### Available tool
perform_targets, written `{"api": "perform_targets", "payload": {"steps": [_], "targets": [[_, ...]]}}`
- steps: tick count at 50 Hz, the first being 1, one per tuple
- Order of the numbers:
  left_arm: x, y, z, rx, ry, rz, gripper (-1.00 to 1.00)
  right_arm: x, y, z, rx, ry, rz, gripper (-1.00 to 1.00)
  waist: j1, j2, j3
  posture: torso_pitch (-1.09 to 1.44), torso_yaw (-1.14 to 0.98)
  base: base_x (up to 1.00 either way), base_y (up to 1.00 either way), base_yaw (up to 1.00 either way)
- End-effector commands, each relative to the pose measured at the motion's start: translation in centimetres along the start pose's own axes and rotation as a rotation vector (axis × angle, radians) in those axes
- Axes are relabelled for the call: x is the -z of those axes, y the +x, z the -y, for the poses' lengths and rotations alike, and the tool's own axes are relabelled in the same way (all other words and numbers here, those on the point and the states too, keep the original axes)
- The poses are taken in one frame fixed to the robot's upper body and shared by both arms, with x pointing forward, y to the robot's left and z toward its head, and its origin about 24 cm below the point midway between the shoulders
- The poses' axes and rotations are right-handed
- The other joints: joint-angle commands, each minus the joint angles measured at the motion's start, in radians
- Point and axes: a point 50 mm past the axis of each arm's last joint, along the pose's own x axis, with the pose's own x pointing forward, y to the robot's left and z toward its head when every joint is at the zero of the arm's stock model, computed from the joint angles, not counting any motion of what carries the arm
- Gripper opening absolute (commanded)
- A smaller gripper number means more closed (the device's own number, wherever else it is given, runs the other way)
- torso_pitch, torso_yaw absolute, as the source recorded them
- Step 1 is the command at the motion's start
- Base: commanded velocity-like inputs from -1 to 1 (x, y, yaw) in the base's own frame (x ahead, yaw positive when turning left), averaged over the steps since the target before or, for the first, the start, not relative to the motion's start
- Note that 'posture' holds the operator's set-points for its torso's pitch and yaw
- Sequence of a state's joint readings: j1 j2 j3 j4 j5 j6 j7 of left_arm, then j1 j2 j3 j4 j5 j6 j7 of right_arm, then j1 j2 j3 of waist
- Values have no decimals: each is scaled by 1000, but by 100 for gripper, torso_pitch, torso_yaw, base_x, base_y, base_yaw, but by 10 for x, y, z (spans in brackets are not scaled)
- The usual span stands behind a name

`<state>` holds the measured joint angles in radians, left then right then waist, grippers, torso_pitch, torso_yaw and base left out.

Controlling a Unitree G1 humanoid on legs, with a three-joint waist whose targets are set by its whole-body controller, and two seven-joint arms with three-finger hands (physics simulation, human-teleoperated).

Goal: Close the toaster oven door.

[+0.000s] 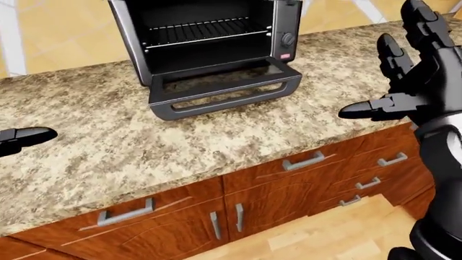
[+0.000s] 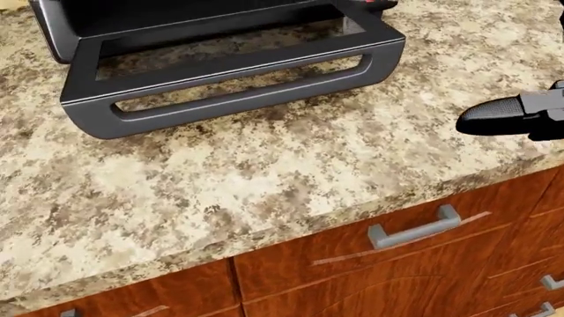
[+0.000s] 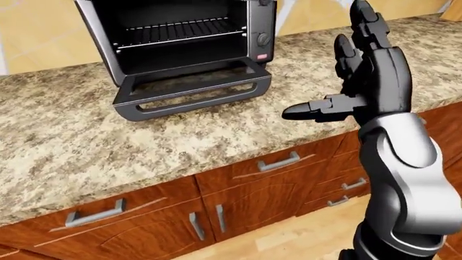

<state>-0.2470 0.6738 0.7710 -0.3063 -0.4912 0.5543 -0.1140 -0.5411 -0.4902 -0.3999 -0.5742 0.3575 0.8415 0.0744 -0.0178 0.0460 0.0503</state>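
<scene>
Our right hand (image 3: 339, 89), fingers spread and empty, hovers right of the lowered toaster oven door (image 1: 225, 92). The door's handle runs left-right across the surface (image 1: 108, 146). Our left hand (image 1: 21, 138) is farther; its state is unclear.

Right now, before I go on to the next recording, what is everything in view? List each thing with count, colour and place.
toaster oven: one, dark grey, top of the left-eye view, on the counter
toaster oven door: one, dark grey, folded down open, its handle bar toward the counter's edge
oven rack: one, metal wire, inside the oven
countertop: one, speckled tan granite, across the views
cabinet fronts: reddish-brown wood with grey handles, below the counter
floor: light wood, bottom of the left-eye view
left hand: black, only fingertips show at the left edge
right hand: black, fingers spread, raised right of the oven, touching nothing
</scene>
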Motion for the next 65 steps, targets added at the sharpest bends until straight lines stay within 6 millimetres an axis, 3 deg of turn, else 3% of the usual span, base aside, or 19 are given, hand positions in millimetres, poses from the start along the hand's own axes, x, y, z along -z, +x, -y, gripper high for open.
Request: {"api": "perform_targets", "payload": {"steps": [1, 2, 3, 5, 12, 16, 17, 19, 22, 25, 26, 35, 46, 47, 48, 49, 50, 57, 65], "targets": [[-17, 0, -2, -8, 19, 82, 100, -14, 0, -1, -8, -9, 73, 100, 1, 15, -20, 0, 0, 13, 21, 0], [-17, 0, -2, -7, 19, 82, 100, -16, 1, 0, -6, -8, 78, 100, 1, 58, -33, 0, 0, 12, 21, 0], [-17, 0, -3, -10, 18, 81, 100, -16, 2, 0, -4, -7, 82, 100, 8, 37, -35, 0, 0, 14, 21, 0], [-17, 1, -3, -13, 18, 82, 100, -17, 3, 2, -2, -8, 85, 100, 11, 37, -15, 0, 0, 13, 21, 0], [-16, 1, -4, -15, 21, 79, 100, -18, 3, 5, 6, -10, 88, 100, 18, -32, -11, 0, 0, 13, 21, 0], [-16, 1, -5, -17, 22, 80, 100, -17, 3, 4, 5, -10, 87, 100, 22, -104, -21, 0, 0, 13, 21, 0], [-16, 1, -4, -16, 22, 79, 100, -16, 3, 4, 5, -10, 87, 100, 13, -62, -20, 0, 0, 13, 21, 0], [-15, 1, -4, -15, 23, 78, 100, -16, 3, 5, 6, -9, 87, 100, 14, -85, -21, 0, 0, 13, 18, 0], [-16, 1, -5, -16, 23, 79, 100, -16, 3, 5, 8, -11, 88, 100, 12, -60, -26, 0, 0, 13, 7, 0], [-16, 0, -4, -15, 24, 79, 100, -18, 4, 6, 12, -10, 88, 100, 2, 8, -5, 0, 0, 14, 0, 0], [-16, 0, -4, -15, 23, 78, 100, -18, 4, 6, 14, -9, 88, 100, 1, 48, -18, 0, 0, 14, 0, 0], [-16, 1, -4, -16, 24, 80, 100, -19, 4, 7, 16, -27, 106, 100, 24, 32, -18, 0, 0, 13, -30, 0], [-17, 1, -5, -18, 24, 80, 100, -20, 4, 6, 14, -27, 107, 100, 40, -54, -29, 0, 0, 12, -54, 0], [-17, 1, -5, -18, 24, 80, 100, -19, 4, 7, 15, -27, 108, 100, 45, -91, -37, 0, 0, 11, -16, 0], [-16, 1, -5, -18, 25, 80, 100, -20, 4, 6, 14, -27, 109, 100, 39, -165, -50, 0, 0, 12, -13, 0], [-16, 1, -5, -18, 24, 80, 100, -20, 4, 6, 14, -26, 108, 100, 35, -107, -24, 0, 0, 12, -12, 0], [-16, 1, -5, -19, 25, 80, 100, -20, 4, 6, 14, -27, 108, 100, 35, -122, -26, 0, 0, 12, -12, 0], [-15, 1, -6, -19, 28, 80, 100, -19, 5, 8, 29, 11, 99, 100, -4, -72, -49, 0, 0, 5, -5, 0], [-15, 1, -6, -18, 33, 83, 100, -15, 11, 20, 132, 75, 76, 100, -19, -10, -12, 0, 0, 0, 0, 0]]}}
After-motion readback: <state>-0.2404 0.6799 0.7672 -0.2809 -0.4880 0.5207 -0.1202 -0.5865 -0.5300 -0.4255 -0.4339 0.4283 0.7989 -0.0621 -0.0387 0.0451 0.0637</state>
